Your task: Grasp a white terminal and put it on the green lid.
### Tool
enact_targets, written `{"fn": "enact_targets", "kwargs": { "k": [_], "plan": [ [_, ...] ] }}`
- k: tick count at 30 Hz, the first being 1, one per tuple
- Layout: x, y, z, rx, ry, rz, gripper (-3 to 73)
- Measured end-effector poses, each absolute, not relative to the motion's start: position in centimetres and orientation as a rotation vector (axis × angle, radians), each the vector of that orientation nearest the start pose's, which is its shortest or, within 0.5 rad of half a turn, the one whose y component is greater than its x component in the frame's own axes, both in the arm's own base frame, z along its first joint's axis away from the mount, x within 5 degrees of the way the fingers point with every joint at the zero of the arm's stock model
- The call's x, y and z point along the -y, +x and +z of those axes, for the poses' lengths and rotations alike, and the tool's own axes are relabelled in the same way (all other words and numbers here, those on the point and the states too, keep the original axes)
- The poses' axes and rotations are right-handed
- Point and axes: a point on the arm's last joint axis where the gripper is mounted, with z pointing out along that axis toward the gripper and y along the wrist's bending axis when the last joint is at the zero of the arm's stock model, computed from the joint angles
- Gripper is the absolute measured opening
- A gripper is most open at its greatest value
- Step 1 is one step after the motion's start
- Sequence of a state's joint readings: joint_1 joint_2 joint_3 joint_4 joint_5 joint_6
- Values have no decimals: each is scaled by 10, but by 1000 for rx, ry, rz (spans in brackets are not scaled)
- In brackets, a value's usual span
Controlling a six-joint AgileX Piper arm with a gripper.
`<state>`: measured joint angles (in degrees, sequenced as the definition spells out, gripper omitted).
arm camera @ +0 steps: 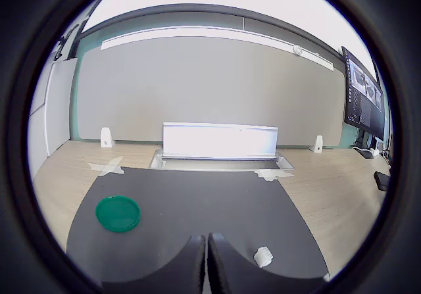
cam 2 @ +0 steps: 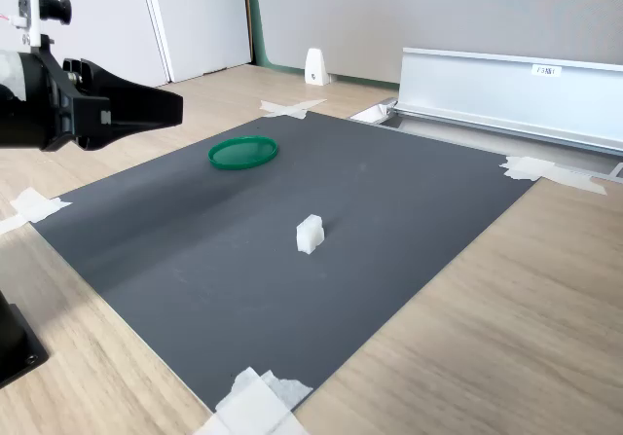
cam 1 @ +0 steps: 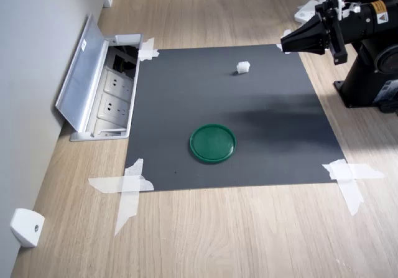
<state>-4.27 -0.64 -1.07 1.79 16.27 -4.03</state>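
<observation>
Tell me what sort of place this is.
Probably an office or lab test desk: a wooden desktop with an open power-socket box, a taped-down dark mat, and a computer monitor in the wrist view.

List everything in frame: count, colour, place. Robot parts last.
white terminal: 1, white, on the mat, apart from the lid
green lid: 1, dark green, flat on the mat, nothing on it
mat: 1, dark grey, on the wooden table
tape strips: white, at all four mat corners
socket box: 1, grey, lid open, sunk in the table at the mat's edge, on the first exterior view's left
wedge brackets: 2 in the first exterior view, white, along the wall
monitor: 1, black, at the edge of the wrist view
gripper: 1, black, above the mat's corner, jaws together, empty
</observation>
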Motion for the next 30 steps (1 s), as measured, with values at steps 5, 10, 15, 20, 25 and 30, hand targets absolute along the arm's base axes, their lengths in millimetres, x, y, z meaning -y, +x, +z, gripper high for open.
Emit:
{"fn": "enact_targets", "kwargs": {
  "k": [5, 10, 15, 20, 25, 30],
  "plan": [
    [3, 53, 194, -1738, 23, -77, -9],
    [3, 53, 194, -1738, 27, -72, -9],
    [2, 53, 194, -1737, 42, -49, -9],
    [2, 53, 199, -1725, 42, -48, -9],
    [2, 53, 220, -1711, 39, -50, -9],
    [3, 60, 243, -1835, 28, -58, -9]
  ]
}}
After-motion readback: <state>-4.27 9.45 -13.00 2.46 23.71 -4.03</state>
